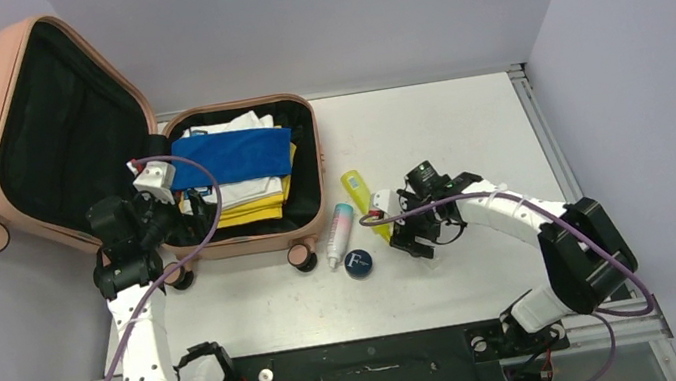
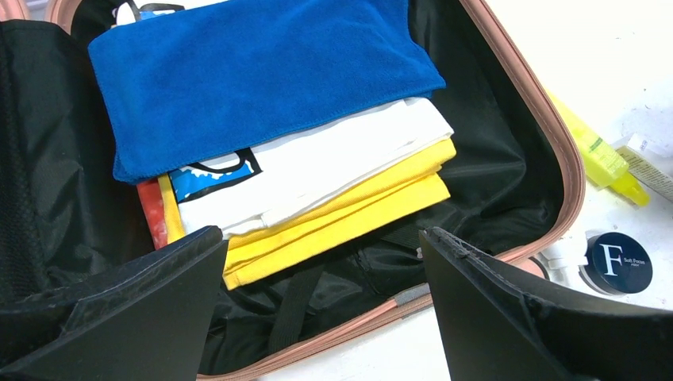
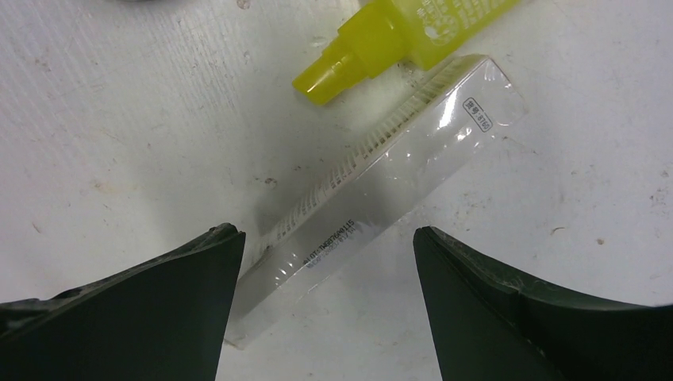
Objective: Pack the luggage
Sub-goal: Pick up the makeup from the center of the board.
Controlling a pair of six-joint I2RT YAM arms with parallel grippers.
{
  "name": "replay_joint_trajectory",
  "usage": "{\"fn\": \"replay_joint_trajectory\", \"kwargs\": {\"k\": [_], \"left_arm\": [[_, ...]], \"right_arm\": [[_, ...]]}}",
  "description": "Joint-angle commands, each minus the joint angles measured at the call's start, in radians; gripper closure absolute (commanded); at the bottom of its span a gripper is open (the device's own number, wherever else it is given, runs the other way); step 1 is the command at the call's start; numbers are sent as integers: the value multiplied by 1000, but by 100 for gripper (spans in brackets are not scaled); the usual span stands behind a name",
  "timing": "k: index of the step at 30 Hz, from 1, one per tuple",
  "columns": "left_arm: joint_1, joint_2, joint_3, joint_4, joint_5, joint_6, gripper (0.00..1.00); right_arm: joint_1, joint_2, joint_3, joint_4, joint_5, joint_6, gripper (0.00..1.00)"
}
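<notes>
One salmon-pink, black-lined luggage [image 1: 246, 244] lies open on the left of the counter [image 1: 447, 134], one blue towel [image 2: 254, 79] atop its folded clothes [image 2: 341, 198], my left end effector [image 2: 321, 238] wide open and empty above it, my right end effector [image 3: 325, 234] spread empty over one clear-wrapped box [image 3: 381, 202] beside one yellow bottle [image 3: 373, 44].

The luggage [image 1: 251, 244] lies open on the left part of the table [image 1: 467, 131], its lid raised to the left of the base. In the base is a stack of folded clothes [image 1: 250, 204] with a towel [image 1: 232, 154] on top, toward the far side. Just right of the luggage a tube [image 1: 340, 231] lies on the table, with a round jar [image 1: 358, 263] in front of it. A spray bottle [image 1: 356, 188] is to the tube's right, and a long box [image 3: 381, 206] lies beside that bottle, under the right gripper [image 3: 325, 234].
</notes>
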Motion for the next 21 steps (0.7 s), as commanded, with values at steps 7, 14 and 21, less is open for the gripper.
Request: {"fn": "replay_joint_trajectory", "kwargs": {"k": [7, 14, 21], "left_arm": [[12, 7, 0, 56, 42, 22, 4], [19, 6, -1, 53, 43, 24, 4], [34, -1, -3, 54, 59, 17, 4]], "right_arm": [[21, 78, 19, 56, 113, 26, 40], [-28, 113, 38, 59, 147, 63, 60], [-132, 95, 51, 68, 121, 117, 80]]}}
